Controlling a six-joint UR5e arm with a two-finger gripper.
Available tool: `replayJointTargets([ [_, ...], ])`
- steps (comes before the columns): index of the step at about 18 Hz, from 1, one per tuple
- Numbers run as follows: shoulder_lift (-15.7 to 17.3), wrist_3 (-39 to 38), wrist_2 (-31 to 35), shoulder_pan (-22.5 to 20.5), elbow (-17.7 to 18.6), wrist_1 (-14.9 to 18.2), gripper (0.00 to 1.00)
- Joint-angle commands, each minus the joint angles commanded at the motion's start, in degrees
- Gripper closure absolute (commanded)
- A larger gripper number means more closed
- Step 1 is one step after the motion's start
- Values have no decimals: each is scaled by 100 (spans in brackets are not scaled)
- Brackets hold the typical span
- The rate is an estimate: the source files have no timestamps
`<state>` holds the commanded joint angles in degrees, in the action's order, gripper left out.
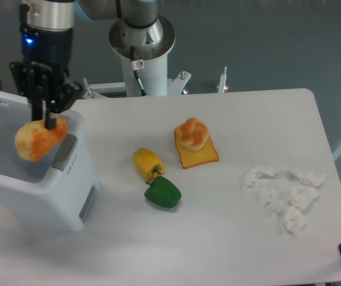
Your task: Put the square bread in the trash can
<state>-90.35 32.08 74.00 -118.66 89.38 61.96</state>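
One square bread (198,156) is recorded at centre frame on the table (248,119), lying flat with a knotted bun (193,134) resting on its upper part. It is judged light, thin and stiff but crumbly; a hold across the exposed lower crust edge is advised. Left of it, a yellow pepper (147,162) and green pepper (163,192) are noted. At upper left, the gripper (46,121) is clenched on a lumpy bread chunk (36,140) over the trash can (45,190). Crumpled tissues (284,193) are listed at lower right.
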Motion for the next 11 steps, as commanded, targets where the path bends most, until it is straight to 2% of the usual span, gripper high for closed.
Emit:
replayJointTargets([
  [5, -52, 9, -26, 193, 71, 9, 0],
  [11, -105, 35, 18, 133, 44, -9, 0],
])
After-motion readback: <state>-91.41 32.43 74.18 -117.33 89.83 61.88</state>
